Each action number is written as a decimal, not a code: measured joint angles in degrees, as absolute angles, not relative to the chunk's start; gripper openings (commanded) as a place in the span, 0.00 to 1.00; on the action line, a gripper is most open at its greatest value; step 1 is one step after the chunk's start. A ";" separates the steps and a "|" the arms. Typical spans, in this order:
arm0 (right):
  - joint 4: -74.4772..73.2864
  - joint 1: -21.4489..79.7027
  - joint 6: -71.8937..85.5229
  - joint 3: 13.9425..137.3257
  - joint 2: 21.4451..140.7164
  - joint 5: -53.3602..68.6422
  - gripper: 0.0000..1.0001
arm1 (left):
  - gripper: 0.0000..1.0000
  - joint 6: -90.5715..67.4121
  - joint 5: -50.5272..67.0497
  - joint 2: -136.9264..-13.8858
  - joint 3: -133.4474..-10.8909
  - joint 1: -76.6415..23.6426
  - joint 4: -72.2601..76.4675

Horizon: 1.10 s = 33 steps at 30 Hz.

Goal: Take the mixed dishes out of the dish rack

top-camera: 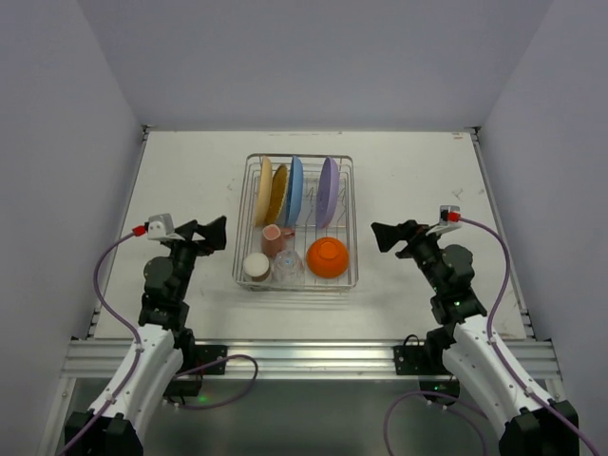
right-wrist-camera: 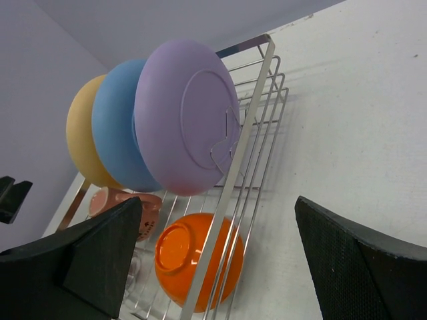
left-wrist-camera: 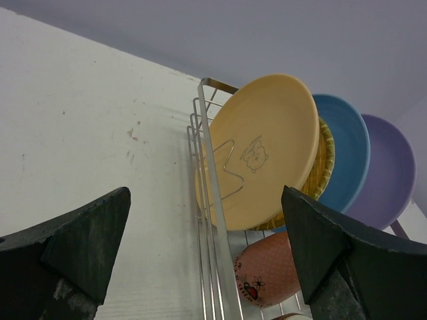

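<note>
The silver wire dish rack (top-camera: 350, 218) stands mid-table. Upright in its prongs are a tan plate (top-camera: 263, 190), a yellow plate (top-camera: 277, 193), a light-blue plate (top-camera: 295, 190) and a lavender plate (top-camera: 328, 192). In front of them lie a pink mug (top-camera: 275, 238), a cream cup (top-camera: 256, 266), a clear glass (top-camera: 288, 268) and an upturned orange bowl (top-camera: 328, 257). My left gripper (top-camera: 217, 235) hovers open just left of the rack, facing the tan plate (left-wrist-camera: 267, 147) and the mug (left-wrist-camera: 270, 270). Just right of the rack, my right gripper (top-camera: 382, 237) is open, facing the lavender plate (right-wrist-camera: 187, 120) and the bowl (right-wrist-camera: 193, 257).
The white table (top-camera: 427, 190) is enclosed by grey walls on the left, right and back. An aluminium rail (top-camera: 304, 356) with both arm bases runs along the near edge. Purple cables loop from each wrist.
</note>
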State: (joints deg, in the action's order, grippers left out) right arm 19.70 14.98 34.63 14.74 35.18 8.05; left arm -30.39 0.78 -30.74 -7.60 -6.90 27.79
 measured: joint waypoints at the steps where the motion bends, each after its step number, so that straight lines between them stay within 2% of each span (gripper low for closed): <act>1: 19.70 14.98 34.74 14.74 35.20 7.86 0.99 | 1.00 -30.39 0.73 -31.16 -7.60 -6.90 27.75; 4: 20.71 14.98 35.29 14.15 35.16 6.66 0.99 | 1.00 -30.39 0.67 -32.84 -7.62 -6.90 27.49; 8: 25.08 14.98 38.87 9.37 34.22 2.57 0.86 | 1.00 -30.37 0.64 -34.52 -7.64 -6.90 26.94; 10: 26.24 14.98 40.84 6.59 33.45 0.99 0.84 | 1.00 -30.37 0.67 -34.79 -7.64 -6.90 26.89; 11: 26.11 14.98 41.50 5.63 32.95 0.82 0.84 | 1.00 -30.37 0.69 -34.81 -7.64 -6.90 26.89; 15: 24.01 14.98 41.69 6.96 31.70 1.08 0.99 | 1.00 -30.28 0.69 -35.00 -7.66 -6.90 26.92; 26: 17.87 14.98 42.85 21.43 39.05 1.61 0.99 | 1.00 -28.86 2.15 -37.39 -7.68 -6.90 27.09; 33: 21.26 14.98 44.36 22.28 40.60 6.44 0.99 | 1.00 -28.45 3.29 -37.39 -7.68 -6.90 27.90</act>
State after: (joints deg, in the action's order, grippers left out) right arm 21.26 14.98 44.36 22.28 40.60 6.44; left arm -28.45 3.29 -37.39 -7.68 -6.90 27.90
